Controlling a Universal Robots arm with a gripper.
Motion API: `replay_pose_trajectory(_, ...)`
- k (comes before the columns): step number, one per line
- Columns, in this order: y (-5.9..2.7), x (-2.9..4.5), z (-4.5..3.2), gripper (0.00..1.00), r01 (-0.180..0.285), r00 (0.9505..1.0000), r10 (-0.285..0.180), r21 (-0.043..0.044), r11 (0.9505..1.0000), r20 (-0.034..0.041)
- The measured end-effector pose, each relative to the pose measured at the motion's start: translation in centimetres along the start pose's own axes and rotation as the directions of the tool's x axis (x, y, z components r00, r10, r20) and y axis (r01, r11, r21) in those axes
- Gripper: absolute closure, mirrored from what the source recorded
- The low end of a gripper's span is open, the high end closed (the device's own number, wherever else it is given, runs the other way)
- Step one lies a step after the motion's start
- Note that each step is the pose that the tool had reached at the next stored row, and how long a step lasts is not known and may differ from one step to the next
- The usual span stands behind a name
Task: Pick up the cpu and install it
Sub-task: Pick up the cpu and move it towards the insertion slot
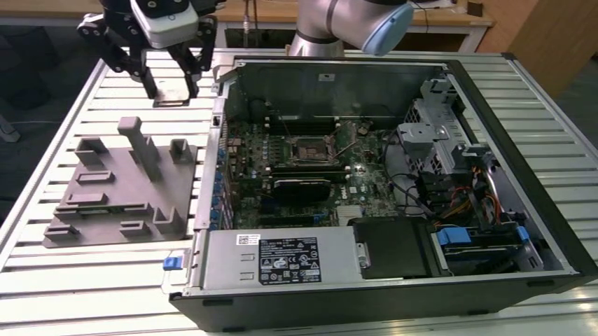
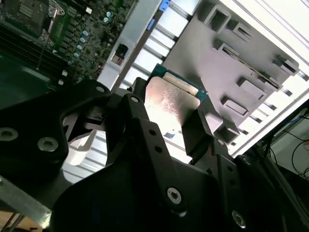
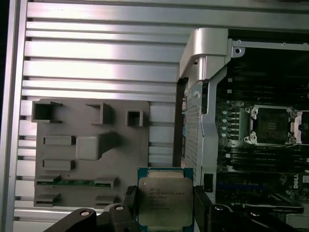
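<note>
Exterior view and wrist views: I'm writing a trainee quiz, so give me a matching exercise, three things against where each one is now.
Things:
1. cpu
2. socket
3. fixture

Places:
A. on the motherboard, inside the case
B. flat on the table, beside the case
C. held in the claw, above the table

Pairs: 1-C; 2-A; 3-B
</note>
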State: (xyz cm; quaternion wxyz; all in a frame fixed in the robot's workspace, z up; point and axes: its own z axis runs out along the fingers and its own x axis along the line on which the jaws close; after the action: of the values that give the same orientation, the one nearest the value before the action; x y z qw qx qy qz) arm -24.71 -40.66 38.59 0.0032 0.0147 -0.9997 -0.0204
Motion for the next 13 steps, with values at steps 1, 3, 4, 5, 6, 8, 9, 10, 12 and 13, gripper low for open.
replay_pose_trajectory(1, -0.01, -0.29, 0.0, 0.46, 0.0, 1.0, 0.0, 0.0, 1.0, 0.0)
replay_pose_trajectory(3, -0.02, -0.8, -0.01, 0.46, 0.0, 1.0, 0.0, 0.0001, 1.0, -0.0001)
replay_pose_trajectory(4, -0.03, -1.04, -0.01, 0.46, 0.0, 1.0, 0.0, 0.0, 1.0, -0.0001)
replay_pose_trajectory(5, -0.03, -1.28, -0.01, 0.46, 0.0, 1.0, 0.0, 0.0, 1.0, -0.0001)
replay_pose_trajectory(6, -0.03, -1.51, -0.02, 0.46, 0.0, 1.0, 0.0, 0.0001, 1.0, -0.0001)
replay_pose_trajectory(8, -0.04, -2.03, -0.02, 0.46, 0.0, 1.0, 0.0, 0.0001, 1.0, -0.0001)
replay_pose_trajectory(9, -0.05, -2.28, -0.02, 0.46, 0.0, 1.0, 0.0, 0.0001, 1.0, -0.0001)
replay_pose_trajectory(10, -0.05, -2.53, -0.02, 0.46, 0.0, 1.0, 0.0, 0.0, 1.0, 0.0)
replay_pose_trajectory(12, -0.04, -3.05, -0.02, 0.46, 0.0, 1.0, 0.0, 0.0, 1.0, 0.0)
replay_pose_trajectory(13, -0.03, -3.27, -0.03, 0.46, 0.0, 1.0, 0.0, 0.0001, 1.0, -0.0001)
